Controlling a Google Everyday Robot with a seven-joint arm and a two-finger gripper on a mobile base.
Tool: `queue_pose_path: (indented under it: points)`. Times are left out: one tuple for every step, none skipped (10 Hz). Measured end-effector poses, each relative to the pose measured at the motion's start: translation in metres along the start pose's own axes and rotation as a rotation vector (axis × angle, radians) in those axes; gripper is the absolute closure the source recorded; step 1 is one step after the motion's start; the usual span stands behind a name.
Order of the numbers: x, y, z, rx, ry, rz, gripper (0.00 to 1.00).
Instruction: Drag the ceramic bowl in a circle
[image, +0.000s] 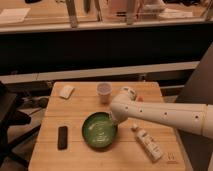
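Observation:
The ceramic bowl (99, 131) is round, shallow and glossy green with a dark rim and pale marks inside. It sits on the wooden table (75, 107), left of centre near the front. My gripper (113, 119) reaches in from the right on a white arm and sits at the bowl's upper right rim, touching it or just inside it.
A small pale cup (104, 91) stands just behind the bowl. A pale packet (66, 91) lies at the back left. A black rectangular object (62, 137) lies left of the bowl. A white tube (148, 144) lies to its right. A dark chair (10, 125) stands left of the table.

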Motion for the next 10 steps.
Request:
queue_pose_path:
  points:
    - [0.0, 0.005, 0.0, -0.004, 0.002, 0.004, 1.0]
    - [0.001, 0.007, -0.001, -0.005, 0.005, 0.005, 1.0]
    - [0.003, 0.007, -0.001, -0.004, 0.008, 0.006, 1.0]
    - [0.005, 0.008, -0.001, -0.001, 0.01, 0.01, 1.0]
    - [0.006, 0.01, 0.0, -0.001, 0.011, 0.013, 1.0]
    - [0.006, 0.011, -0.001, -0.001, 0.013, 0.016, 1.0]
    - [0.008, 0.011, -0.001, -0.001, 0.015, 0.017, 1.0]
    - [0.01, 0.013, -0.001, 0.0, 0.017, 0.02, 1.0]
    - [0.013, 0.015, -0.002, -0.001, 0.021, 0.023, 1.0]
    - [0.014, 0.016, -0.002, -0.001, 0.023, 0.024, 1.0]
